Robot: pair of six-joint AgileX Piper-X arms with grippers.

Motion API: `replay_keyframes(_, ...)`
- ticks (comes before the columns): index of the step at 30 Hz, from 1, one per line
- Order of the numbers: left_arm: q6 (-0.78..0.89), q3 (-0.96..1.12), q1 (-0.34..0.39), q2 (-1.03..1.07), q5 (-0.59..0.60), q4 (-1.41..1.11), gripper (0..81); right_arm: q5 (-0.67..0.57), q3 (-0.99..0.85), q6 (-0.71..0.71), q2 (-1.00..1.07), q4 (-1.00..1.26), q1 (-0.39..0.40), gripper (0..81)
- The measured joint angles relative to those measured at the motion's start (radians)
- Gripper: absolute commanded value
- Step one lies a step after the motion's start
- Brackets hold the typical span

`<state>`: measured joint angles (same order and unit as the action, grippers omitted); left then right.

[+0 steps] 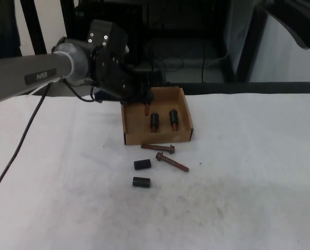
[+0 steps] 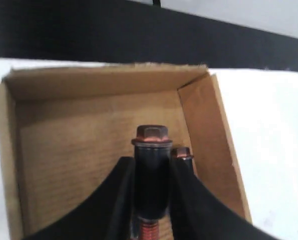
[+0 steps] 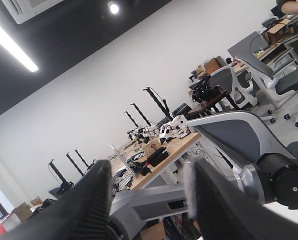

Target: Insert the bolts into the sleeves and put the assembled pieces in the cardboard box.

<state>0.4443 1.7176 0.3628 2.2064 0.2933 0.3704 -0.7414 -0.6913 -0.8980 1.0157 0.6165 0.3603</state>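
Left gripper [image 2: 151, 167]: fingers [image 2: 119, 200] clamped on an assembled piece [image 2: 151, 155]. Its black sleeve [image 2: 151, 187] is pinched in the gap, one finger touching each side. The piece slants across the finger axis, roughly centred between them. Bolt head [image 2: 150, 134] sticks out just past the fingertips. The threaded end [image 2: 147, 231] sticks out below the fingers, toward the box floor.

Cardboard box [image 2: 204, 130] lies straight beyond the fingertips, so the held piece is over the box floor, inside the walls. Can't tell if it touches the floor. A second bolt head [image 2: 182, 152] sits just beside the outer edge of one finger, lower down in the box.

In the high view this gripper hangs over the box's far-left corner. Two finished pieces [image 1: 154, 122] [image 1: 173, 119] lie in the box off to one side of the fingers, clear of them and apart from each other.

On the bench [image 1: 248, 182], past the box's near wall and well apart from the fingers, there are two loose bolts [image 1: 158, 148] [image 1: 172, 162] and two loose sleeves [image 1: 142, 164] [image 1: 141, 182]. None is joined to another.

Right gripper [image 3: 149, 200]: fingers spread wide with nothing between them, aimed up at the room instead of the bench. No task part near them.
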Motion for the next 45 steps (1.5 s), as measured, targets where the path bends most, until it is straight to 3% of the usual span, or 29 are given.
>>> replay_keyframes(10, 0.0, 0.0, -0.007, 0.0, 0.158, -0.011, 0.9, 0.0, 0.0, 0.0, 0.0, 0.0, 0.0, 46.7)
replay_keyframes(37, -0.119, 0.0, -0.041, 0.0, 0.088, 0.135, 0.2, 0.0, 0.0, 0.0, 0.0, 0.0, 0.0, 46.7)
replay_keyframes(45, -0.14, -0.019, -0.041, 0.0, 0.062, 0.15, 16.1, 0.0, 0.0, -0.004, 0.0, 0.0, 0.0, 46.7)
